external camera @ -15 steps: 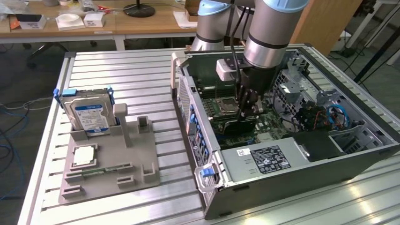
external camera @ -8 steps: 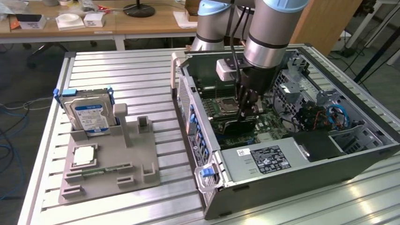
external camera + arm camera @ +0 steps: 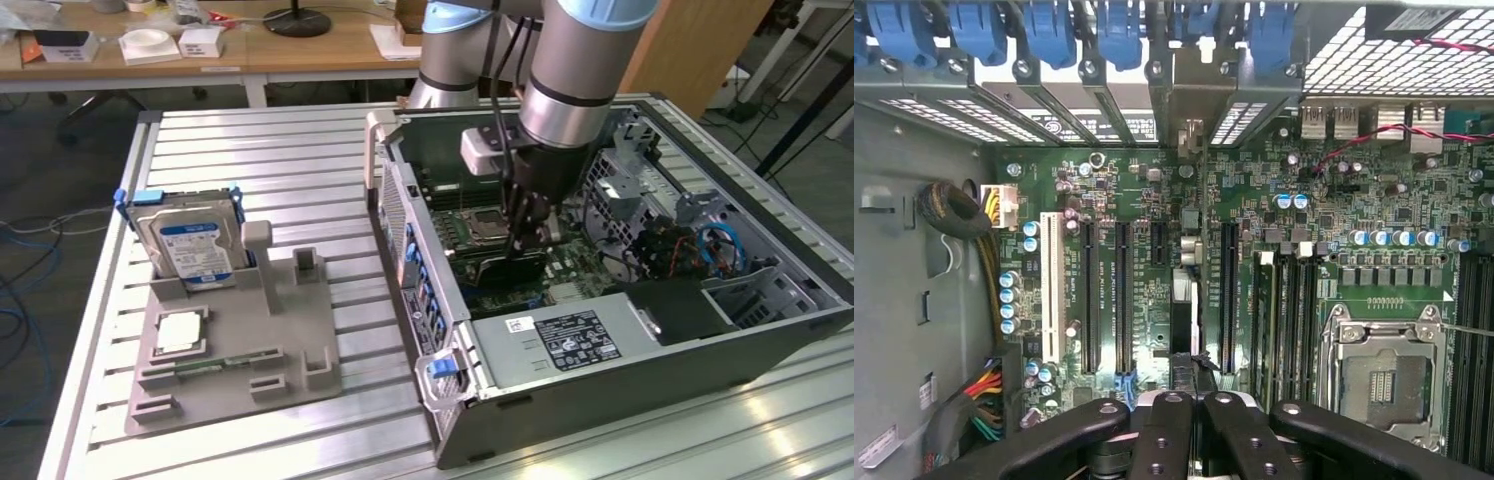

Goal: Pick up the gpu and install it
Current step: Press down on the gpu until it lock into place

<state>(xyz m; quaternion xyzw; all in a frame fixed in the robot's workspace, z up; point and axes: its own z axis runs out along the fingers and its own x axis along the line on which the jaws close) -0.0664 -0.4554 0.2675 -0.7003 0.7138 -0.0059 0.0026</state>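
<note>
GPU [image 3: 1187, 318], a thin dark card seen edge-on, stands upright over the motherboard [image 3: 1354, 215] inside the open computer case [image 3: 747, 330]. The gripper [image 3: 1190, 415] is closed on its upper edge, the two black fingers [image 3: 1159, 440] pressed tight with the card between them. In the wrist view the card lines up with the gap between two long black expansion slots [image 3: 1125, 295], its far end reaching toward the row of rear bracket openings with blue latches [image 3: 1119, 30]. Whether the card is fully seated cannot be told.

In the exterior view the grey arm [image 3: 574, 60] comes straight down into the case, with the gripper [image 3: 525, 240] low among the boards near the processor socket [image 3: 483, 225]. Room is tight: the case's side wall [image 3: 400, 240] rises close on the exterior view's left, the power supply [image 3: 574, 340] sits just toward the near end, and drive cages with blue cables [image 3: 721, 245] crowd the exterior view's right.

The case lies on its side on a ribbed metal table [image 3: 267, 160], near the table's right-hand edge in the exterior view. Well apart, toward the table's left edge, a grey parts holder [image 3: 234, 350] carries a silver hard drive [image 3: 191, 245] standing upright, a processor chip [image 3: 180, 332] and a narrow green memory stick [image 3: 220, 365]. Bare ribbed tabletop lies between the holder and the case.
</note>
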